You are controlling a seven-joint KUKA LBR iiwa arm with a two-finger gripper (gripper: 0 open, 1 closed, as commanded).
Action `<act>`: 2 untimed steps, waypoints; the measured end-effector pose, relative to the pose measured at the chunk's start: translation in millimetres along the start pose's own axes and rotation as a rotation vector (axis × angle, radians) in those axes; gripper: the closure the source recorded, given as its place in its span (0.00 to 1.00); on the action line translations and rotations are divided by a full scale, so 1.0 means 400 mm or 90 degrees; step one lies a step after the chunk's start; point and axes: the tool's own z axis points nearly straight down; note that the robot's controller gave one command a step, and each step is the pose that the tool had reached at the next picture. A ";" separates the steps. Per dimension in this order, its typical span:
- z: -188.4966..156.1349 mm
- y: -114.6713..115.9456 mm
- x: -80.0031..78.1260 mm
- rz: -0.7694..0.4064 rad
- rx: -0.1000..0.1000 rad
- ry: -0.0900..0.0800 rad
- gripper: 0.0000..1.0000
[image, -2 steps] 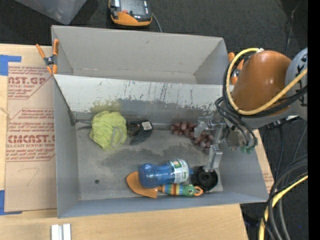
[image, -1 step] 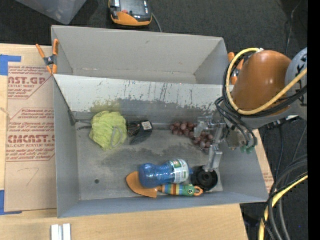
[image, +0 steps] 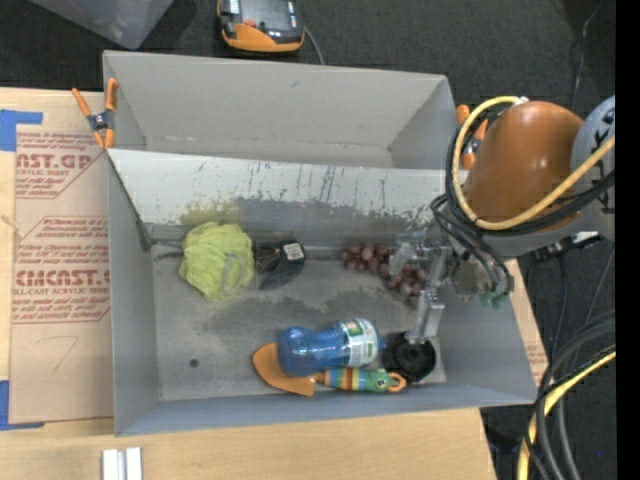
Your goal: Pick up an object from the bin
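1. The grey bin (image: 290,118) is sitting open, and its sloping walls seem to be funnelling everything down onto the flat floor. That would explain the loose things lying in two rows, one at the far wall and one at the near wall.
2. The arm (image: 520,163) is reaching in from the right, with its orange cover and cables hanging over the bin's right rim.
3. The crumpled yellow-green cloth (image: 215,258) is lying at the far left of the floor.
4. The blue bottle (image: 325,346) is lying on its side along the near wall, partly on an orange spoon (image: 278,370) with a rainbow handle. Its label is showing no writing I can read.
5. The gripper (image: 427,330) is pointing down in the near right corner. I cannot tell whether it is released or clenched, and nothing is visibly being held.
6. The dark red grapes (image: 368,259) are resting by the far wall, just beside the wrist.
7. The black round piece (image: 410,358) is lying right under the gripper, touching the spoon's handle end. It is probably the thing being picked.
8. The small black lump (image: 280,261) beside the cloth is carrying a white tag too small to read.
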 end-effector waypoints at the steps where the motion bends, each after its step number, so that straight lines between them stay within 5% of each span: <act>1: -0.150 0.091 0.011 -0.038 0.000 -0.005 0.00; 2: -0.101 -0.003 0.045 0.022 0.000 0.004 0.00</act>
